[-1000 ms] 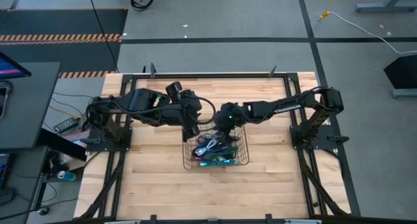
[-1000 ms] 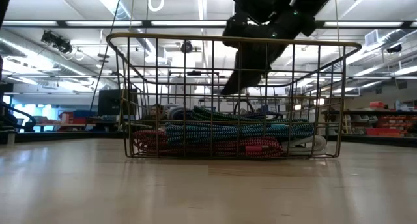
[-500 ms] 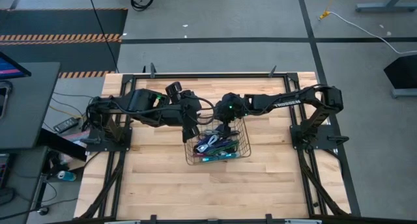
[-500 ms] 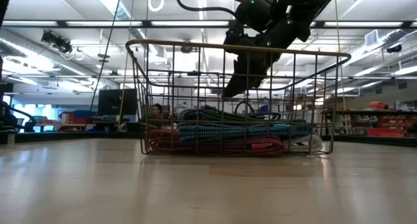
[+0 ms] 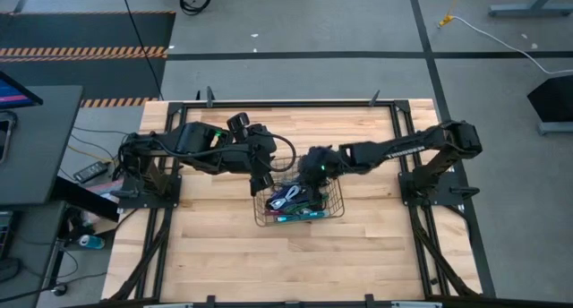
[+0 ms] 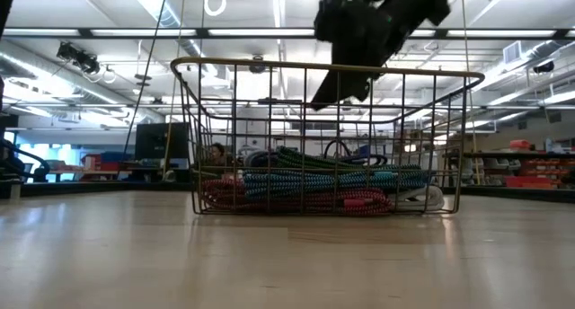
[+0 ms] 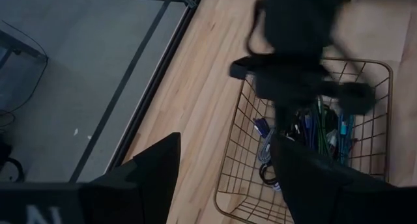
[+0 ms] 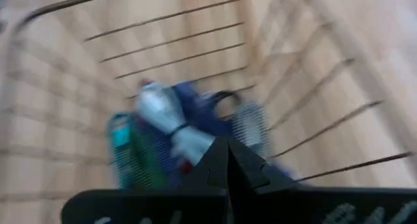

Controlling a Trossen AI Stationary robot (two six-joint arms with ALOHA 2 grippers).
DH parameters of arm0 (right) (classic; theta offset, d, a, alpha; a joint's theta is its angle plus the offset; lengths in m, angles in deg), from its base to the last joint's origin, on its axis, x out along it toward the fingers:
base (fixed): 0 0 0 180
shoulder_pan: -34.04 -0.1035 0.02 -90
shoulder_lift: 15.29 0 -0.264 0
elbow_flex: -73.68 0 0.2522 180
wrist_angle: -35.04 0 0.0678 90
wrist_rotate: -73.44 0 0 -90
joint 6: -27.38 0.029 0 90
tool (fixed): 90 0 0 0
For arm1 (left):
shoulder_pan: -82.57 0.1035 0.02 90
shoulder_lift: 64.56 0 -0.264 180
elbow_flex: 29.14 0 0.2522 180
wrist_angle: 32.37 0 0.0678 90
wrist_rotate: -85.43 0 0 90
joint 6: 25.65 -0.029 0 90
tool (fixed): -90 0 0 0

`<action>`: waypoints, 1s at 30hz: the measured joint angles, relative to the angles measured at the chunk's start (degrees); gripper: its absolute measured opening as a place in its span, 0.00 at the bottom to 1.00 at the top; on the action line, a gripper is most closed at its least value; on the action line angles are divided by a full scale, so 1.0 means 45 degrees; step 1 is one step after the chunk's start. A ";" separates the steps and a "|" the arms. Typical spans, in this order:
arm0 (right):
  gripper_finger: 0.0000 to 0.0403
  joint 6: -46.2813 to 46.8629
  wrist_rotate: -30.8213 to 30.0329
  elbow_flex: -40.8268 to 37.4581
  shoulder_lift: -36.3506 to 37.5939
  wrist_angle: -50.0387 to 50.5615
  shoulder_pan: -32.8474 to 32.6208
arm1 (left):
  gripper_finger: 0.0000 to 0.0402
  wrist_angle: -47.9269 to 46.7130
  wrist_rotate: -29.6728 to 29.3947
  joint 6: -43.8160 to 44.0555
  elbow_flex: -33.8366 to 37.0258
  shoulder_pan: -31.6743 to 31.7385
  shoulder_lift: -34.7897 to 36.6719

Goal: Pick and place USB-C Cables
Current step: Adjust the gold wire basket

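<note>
Right gripper (image 5: 312, 171) nearer, fingers clenched on nothing, straight above cables (image 5: 295, 201) piled in basket (image 5: 333, 217). Left gripper (image 5: 262, 180) at rim, fingers spread.

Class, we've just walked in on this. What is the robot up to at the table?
A gold wire mesh basket sits on the wooden table, holding a pile of small coiled cables in teal, maroon, green and silver. The right gripper, shut and holding nothing, hangs over the cables in the basket. The left gripper, open, waits by the basket's far left corner. No cable lies outside the basket.
</note>
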State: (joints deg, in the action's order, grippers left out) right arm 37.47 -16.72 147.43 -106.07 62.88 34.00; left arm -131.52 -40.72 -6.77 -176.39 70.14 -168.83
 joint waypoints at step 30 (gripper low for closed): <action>0.00 0.3292 -0.0555 0.0005 0.0189 0.1740 -0.3784 | 0.60 -0.0005 0.0002 -0.0008 -0.0002 -0.0016 0.0000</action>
State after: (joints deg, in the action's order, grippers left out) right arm 52.29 -19.22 147.45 -105.22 70.70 16.97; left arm -131.54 -40.71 -6.81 -176.40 70.07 -168.83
